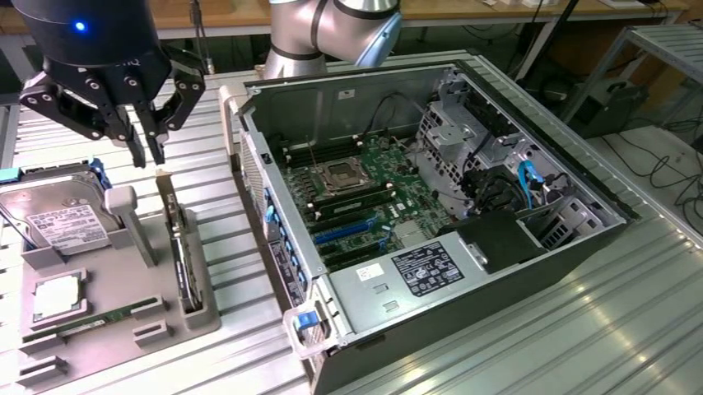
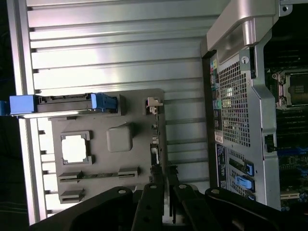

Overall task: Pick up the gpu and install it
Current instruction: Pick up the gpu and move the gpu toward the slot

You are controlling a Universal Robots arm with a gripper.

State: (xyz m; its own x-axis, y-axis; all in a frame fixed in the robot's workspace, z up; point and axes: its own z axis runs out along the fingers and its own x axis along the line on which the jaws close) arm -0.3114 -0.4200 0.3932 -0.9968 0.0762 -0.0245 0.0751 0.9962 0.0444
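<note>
We see the gripper [image 1: 150, 163], fingers slightly apart, hovering just above the edge-standing gpu [image 1: 181, 247], bare slatted table [image 1: 223, 216] separating it from the computer case [image 1: 329, 99]; the hard drive [image 1: 55, 218] label is unreadable.

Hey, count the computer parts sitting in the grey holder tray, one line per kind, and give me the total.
hard drive: 1
processor chip: 1
memory stick: 1
gpu: 1
Total: 4
</note>
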